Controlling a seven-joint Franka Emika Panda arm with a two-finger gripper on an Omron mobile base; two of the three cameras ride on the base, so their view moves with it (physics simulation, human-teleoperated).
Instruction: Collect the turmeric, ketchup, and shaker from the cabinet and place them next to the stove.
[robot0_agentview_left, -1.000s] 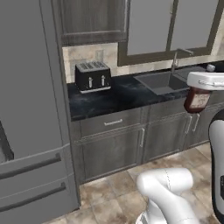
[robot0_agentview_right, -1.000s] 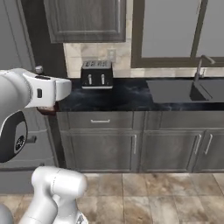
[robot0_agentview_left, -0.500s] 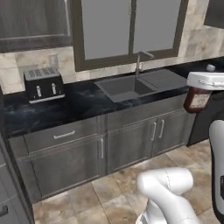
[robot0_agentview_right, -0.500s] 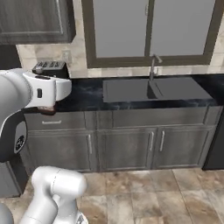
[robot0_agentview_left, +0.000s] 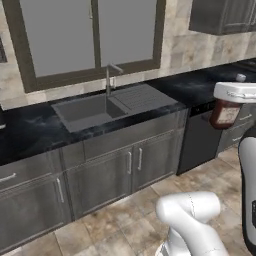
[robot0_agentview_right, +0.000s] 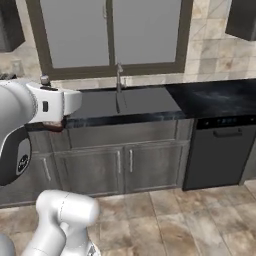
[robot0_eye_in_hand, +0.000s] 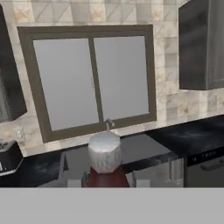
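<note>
The gripper (robot0_eye_in_hand: 106, 181) is clamped on the ketchup (robot0_agentview_left: 225, 113), its 2 fingers pinching the bottle from either side. In the hand view the ketchup's pale grey cap (robot0_eye_in_hand: 104, 152) stands up right between the fingertips, red body just below. The bottle is carried upright in the air, hung under the white wrist, out in front of the counter (robot0_agentview_left: 35, 123). The forearm is held level at about counter height. Beyond lie the sink (robot0_agentview_left: 85, 110), its faucet (robot0_agentview_right: 119, 76), the window (robot0_eye_in_hand: 92, 81) and, to the right, the dishwasher (robot0_agentview_right: 220, 150).

Red-brown ketchup (robot0_agentview_left: 224, 113) upright in claw (robot0_agentview_left: 227, 107).
</note>
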